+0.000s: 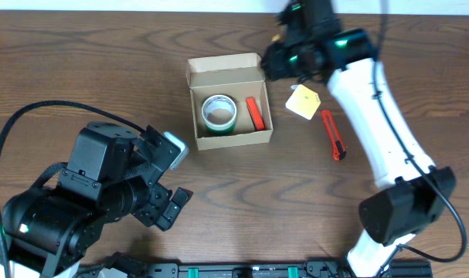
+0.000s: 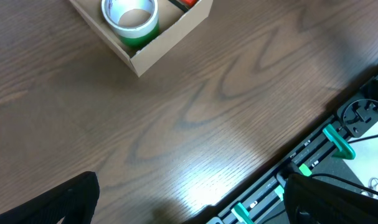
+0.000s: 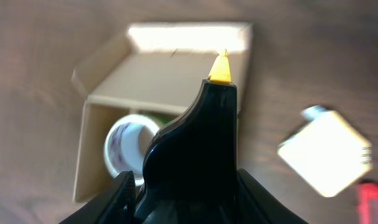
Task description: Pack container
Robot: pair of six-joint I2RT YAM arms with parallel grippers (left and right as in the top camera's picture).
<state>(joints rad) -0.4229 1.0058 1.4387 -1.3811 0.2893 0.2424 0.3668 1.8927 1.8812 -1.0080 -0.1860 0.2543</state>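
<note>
The container (image 1: 230,140) is a tan cardboard box, open, its flap lid folded back. Inside it lie a tape roll (image 1: 219,113) and a red item (image 1: 254,113). My right gripper (image 1: 283,55) hovers by the box's far right corner, shut on a black object with a yellow tip (image 3: 195,149). In the right wrist view this object hides much of the box (image 3: 170,68) and the roll (image 3: 123,146). My left gripper (image 1: 176,177) is open and empty over the table's front left. Its view shows the box's near corner (image 2: 164,43) and the roll (image 2: 131,15).
A pale yellow note pad (image 1: 304,102) and a red utility knife (image 1: 333,135) lie right of the box; both show in the right wrist view, the pad (image 3: 326,152) and the knife (image 3: 372,196). The table's front edge and a rail (image 2: 313,155) are near the left gripper.
</note>
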